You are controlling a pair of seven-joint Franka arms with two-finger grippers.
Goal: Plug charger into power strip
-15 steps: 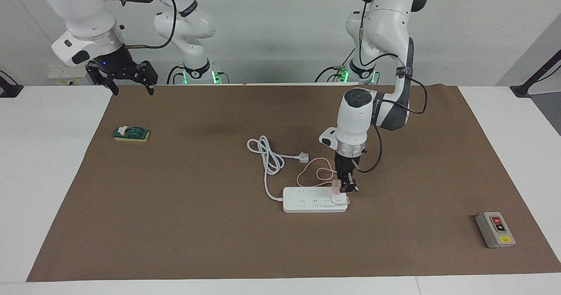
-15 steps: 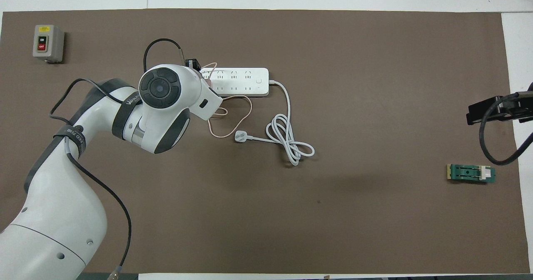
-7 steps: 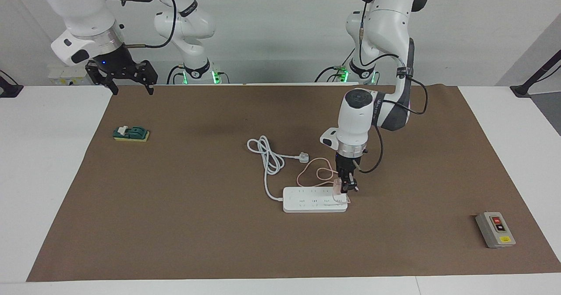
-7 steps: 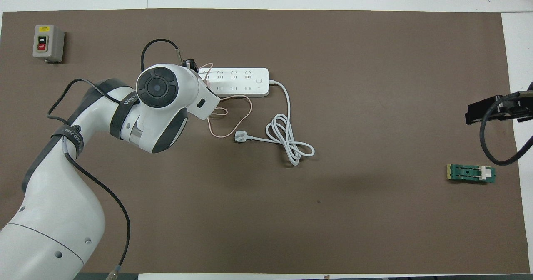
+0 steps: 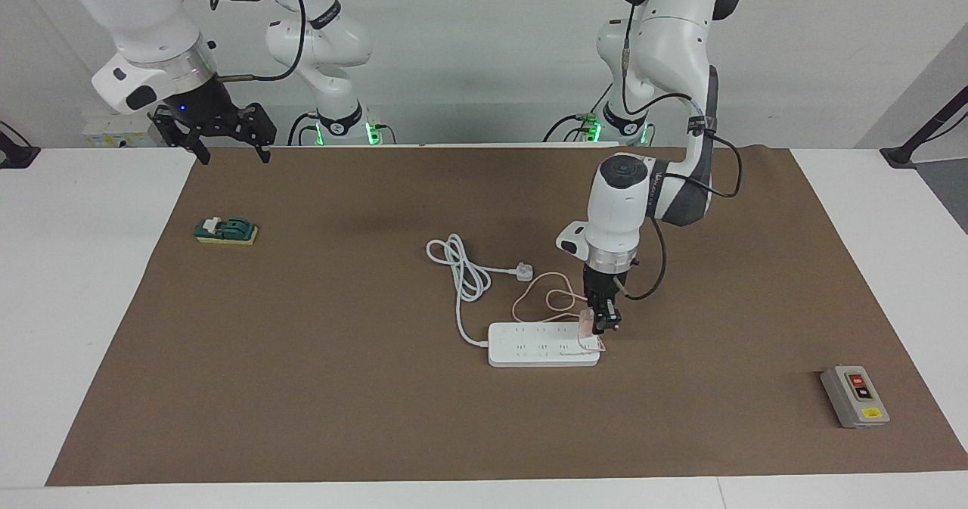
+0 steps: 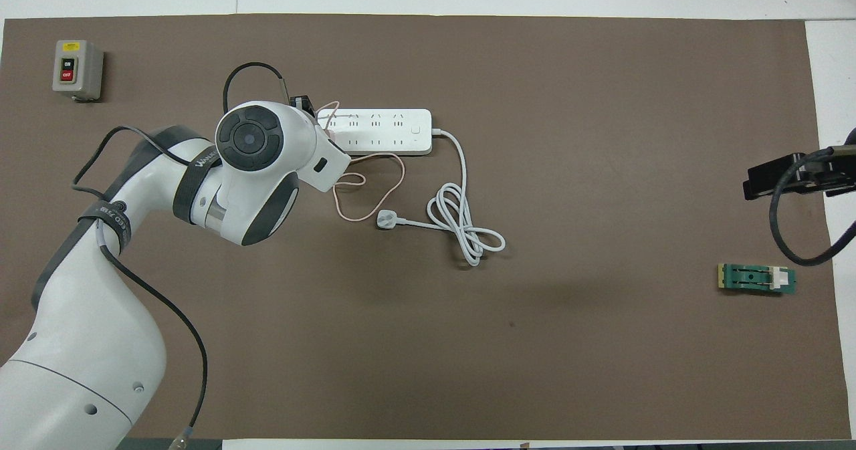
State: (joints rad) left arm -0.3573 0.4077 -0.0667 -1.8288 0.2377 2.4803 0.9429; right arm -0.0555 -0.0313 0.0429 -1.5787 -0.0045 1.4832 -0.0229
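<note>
Our left gripper (image 5: pixel 597 321) has stayed at the same height since a second ago, pressing the charger (image 5: pixel 587 320) it grips onto the power strip (image 5: pixel 541 344) at its left-arm end. Our right gripper (image 5: pixel 221 132) waits open, raised, well apart from the power strip.

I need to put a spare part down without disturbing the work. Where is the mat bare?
Bare mat lies between the power strip and the green block. It is crowded where the left gripper holds the charger, beside the looped white cord.
</note>
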